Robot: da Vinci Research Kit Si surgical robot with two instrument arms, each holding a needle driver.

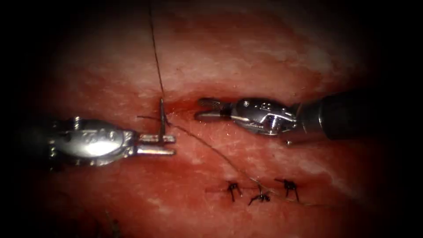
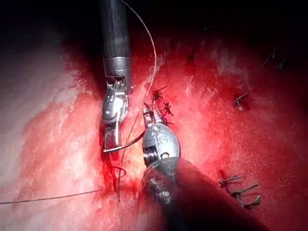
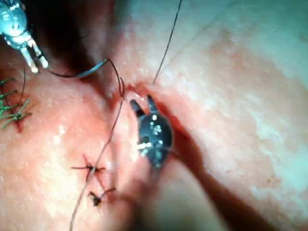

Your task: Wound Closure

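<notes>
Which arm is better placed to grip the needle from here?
Probably left. The left pincer, jaws parted, sits right against the needle, which is held at its jaw tips, clear of the tissue. The right pincer is open, holds nothing and lies farther off.

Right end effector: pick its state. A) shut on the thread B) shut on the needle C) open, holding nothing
C: the right end effector has its jaws spread at the cut with nothing between them; the needle stands apart from it, by the left end effector.
</notes>
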